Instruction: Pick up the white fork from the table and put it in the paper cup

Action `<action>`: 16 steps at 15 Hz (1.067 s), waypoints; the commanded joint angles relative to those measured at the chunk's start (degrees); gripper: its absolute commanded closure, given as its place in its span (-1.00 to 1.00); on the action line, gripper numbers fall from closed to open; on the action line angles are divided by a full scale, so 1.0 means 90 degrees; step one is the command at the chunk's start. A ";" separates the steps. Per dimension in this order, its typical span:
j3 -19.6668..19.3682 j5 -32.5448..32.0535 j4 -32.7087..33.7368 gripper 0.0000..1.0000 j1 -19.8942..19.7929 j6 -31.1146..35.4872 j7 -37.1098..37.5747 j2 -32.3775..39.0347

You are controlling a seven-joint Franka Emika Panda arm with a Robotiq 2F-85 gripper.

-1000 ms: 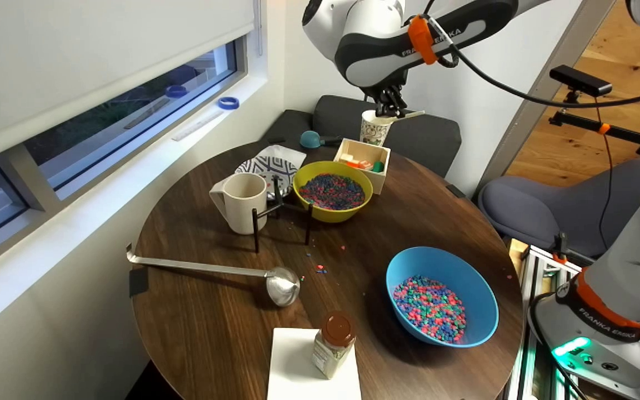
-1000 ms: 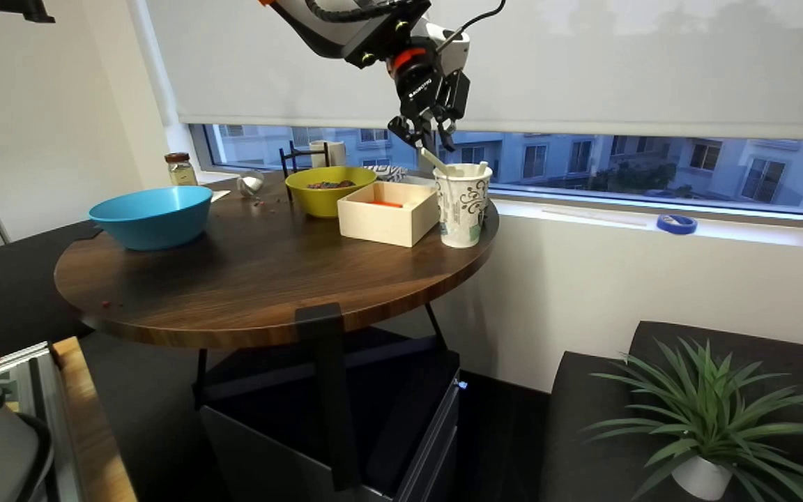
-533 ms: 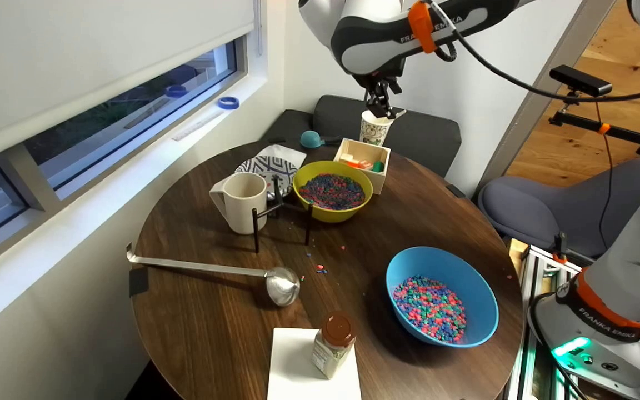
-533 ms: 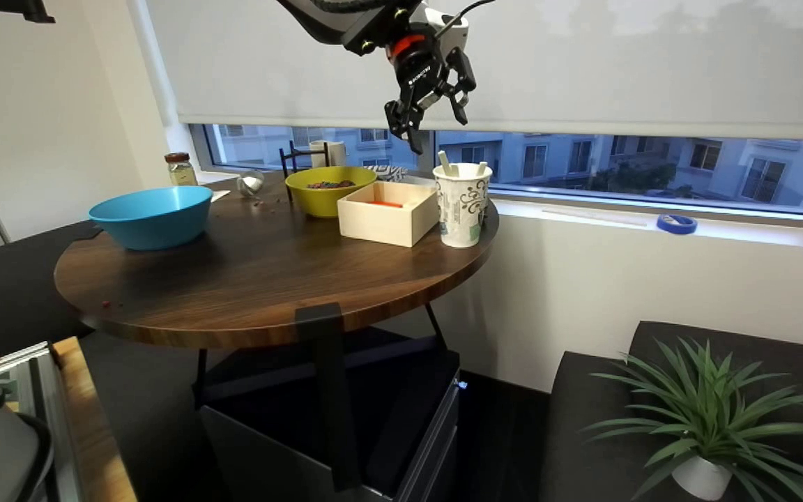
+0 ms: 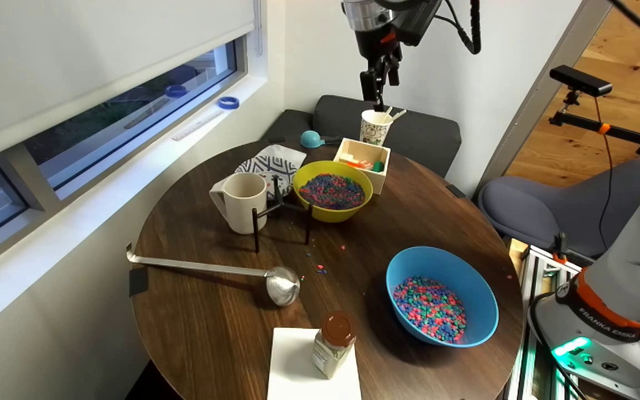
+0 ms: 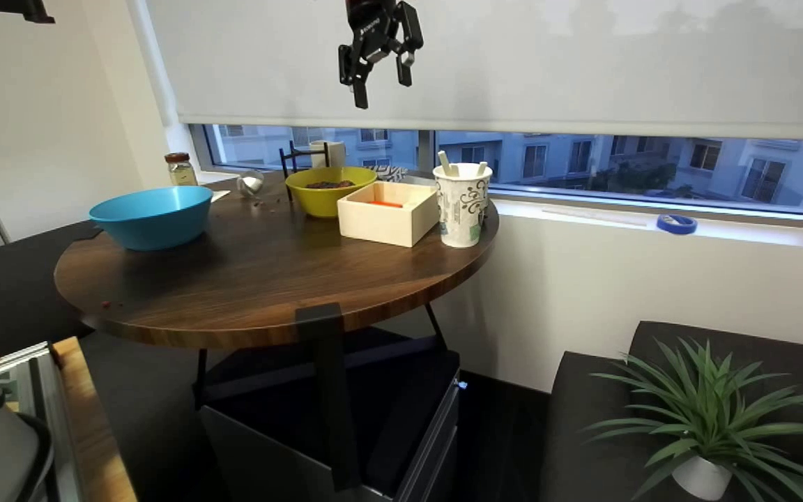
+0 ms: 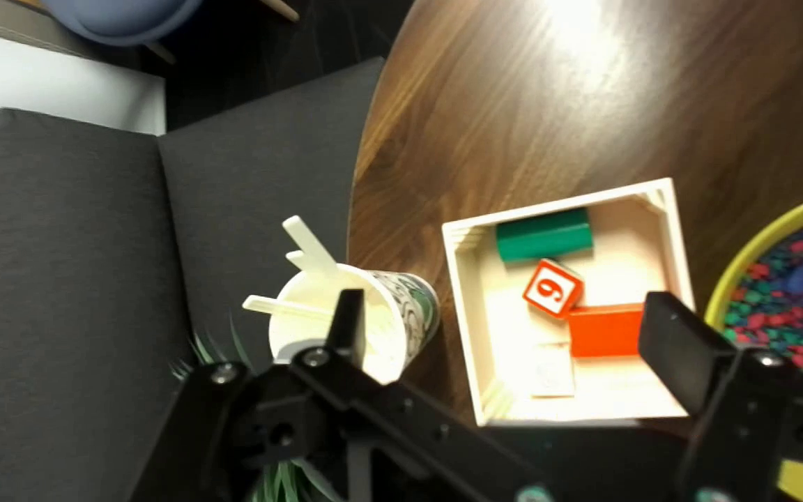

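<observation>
In an exterior view we see a blind (image 6: 624, 70) behind the jaws, a window (image 6: 642, 174) below them (the buildings (image 6: 541, 167) outside look bluish) and a plant (image 6: 708, 404) low to their right. In an exterior view, white wall (image 5: 448, 83) stands behind the jaws, a sofa (image 5: 425, 125) below them, a chair (image 5: 520, 205) lower right. The wrist view gives us dark floor (image 7: 332, 38) to their upper left.

The round dark brown table (image 5: 203, 333) bears the paper cup (image 5: 374, 133), upright near its edge, the pale box (image 6: 377, 222) just beside, then the yellow bowl (image 5: 331, 215). Near that bowl are the cream mug (image 5: 245, 208) and the black stand (image 5: 279, 204). The grey ladle (image 5: 214, 269), the white square (image 5: 293, 358) and the blue bowl (image 5: 478, 294) lie well apart from the cup; coloured bits (image 5: 320, 268) are scattered near the ladle.
</observation>
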 commanded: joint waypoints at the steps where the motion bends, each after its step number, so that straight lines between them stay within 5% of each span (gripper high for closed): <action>1: 0.0005 0.0783 -0.1446 -1.00 0.0000 0.1080 0.0189 -0.1411; 9: 0.0002 0.1456 -0.3551 -1.00 0.0098 0.4066 0.0119 -0.3490; 10: 0.0071 0.1273 -0.2861 -1.00 0.0008 0.3438 0.0062 -0.2920; 16: 0.0080 0.1335 -0.3368 -1.00 0.0000 0.3890 0.0059 -0.3396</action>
